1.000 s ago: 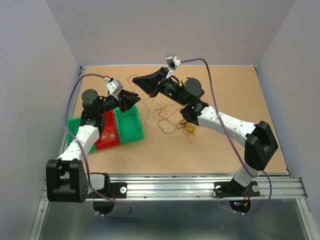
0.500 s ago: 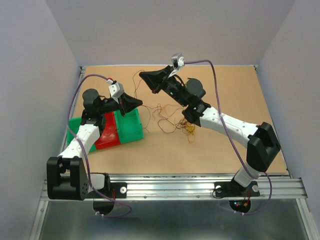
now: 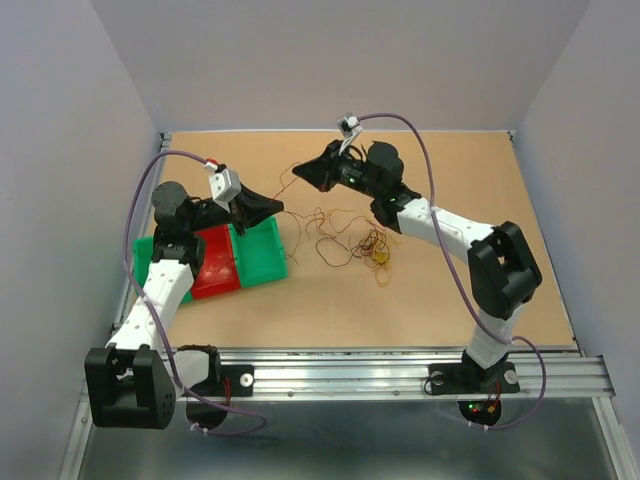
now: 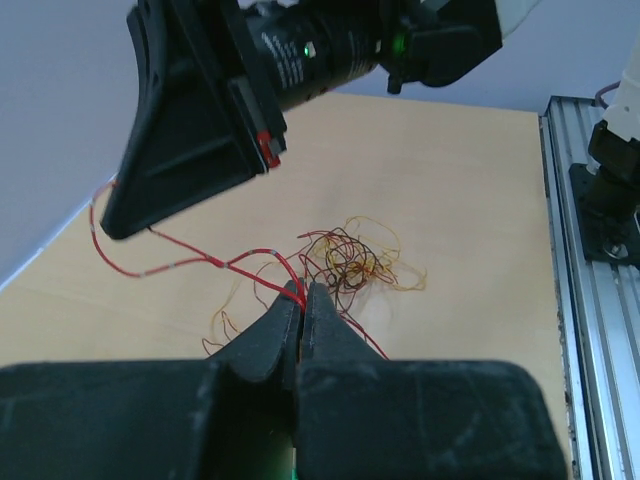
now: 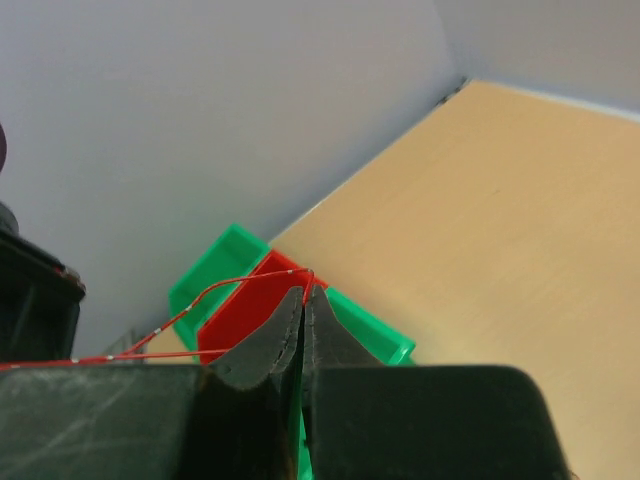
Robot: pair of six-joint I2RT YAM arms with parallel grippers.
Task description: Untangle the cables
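Holding 1 red wire (image 4: 170, 265) near-left to far-right: left gripper (image 4: 297, 292) & right gripper (image 5: 305, 292) both clamped on it, rest of cables (image 3: 352, 245) just right of both.

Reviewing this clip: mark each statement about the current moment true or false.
1. The left gripper is shut on a red wire. True.
2. The right gripper is open and empty. False: it is shut, pinching a red wire too.
3. The tangle of wires lies inside a bin. False: it lies on the table, apart from the bins.
4. The red bin sits between green bins. True.
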